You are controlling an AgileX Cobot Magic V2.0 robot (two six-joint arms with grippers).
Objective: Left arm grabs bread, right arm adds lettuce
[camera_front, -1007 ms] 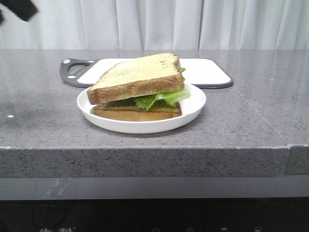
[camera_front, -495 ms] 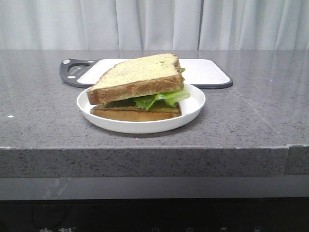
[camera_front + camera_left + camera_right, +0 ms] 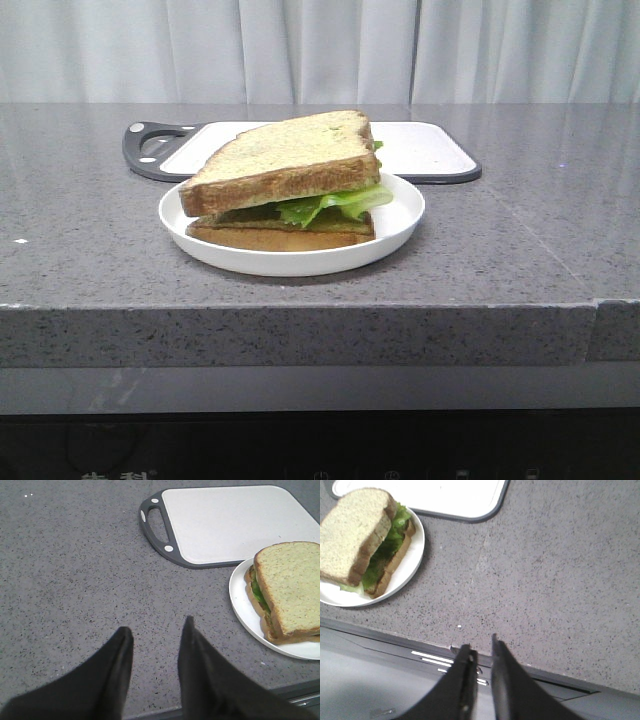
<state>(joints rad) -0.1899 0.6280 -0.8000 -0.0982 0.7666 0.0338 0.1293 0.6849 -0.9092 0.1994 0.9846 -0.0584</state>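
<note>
The bread (image 3: 285,155), a thick pale speckled slice with brown crust, lies tilted on top of the lettuce (image 3: 335,203). The lettuce rests on a thinner lower slice (image 3: 280,237) on a white plate (image 3: 400,215). Neither gripper shows in the front view. In the left wrist view my left gripper (image 3: 157,626) is open and empty over bare counter, well apart from the bread (image 3: 295,585) and the plate (image 3: 242,605). In the right wrist view my right gripper (image 3: 481,643) is empty, its jaws narrowly apart, over the counter's front edge, away from the bread (image 3: 352,532) and the lettuce (image 3: 387,545).
A white cutting board (image 3: 420,145) with a dark grey handle lies just behind the plate; it also shows in the left wrist view (image 3: 225,520). The grey speckled counter (image 3: 520,230) ends in a front edge close to the plate. Pale curtains hang behind.
A black arm part at the top left corner of the front view earlier has gone out of view. The sandwich and the plate have not moved.
</note>
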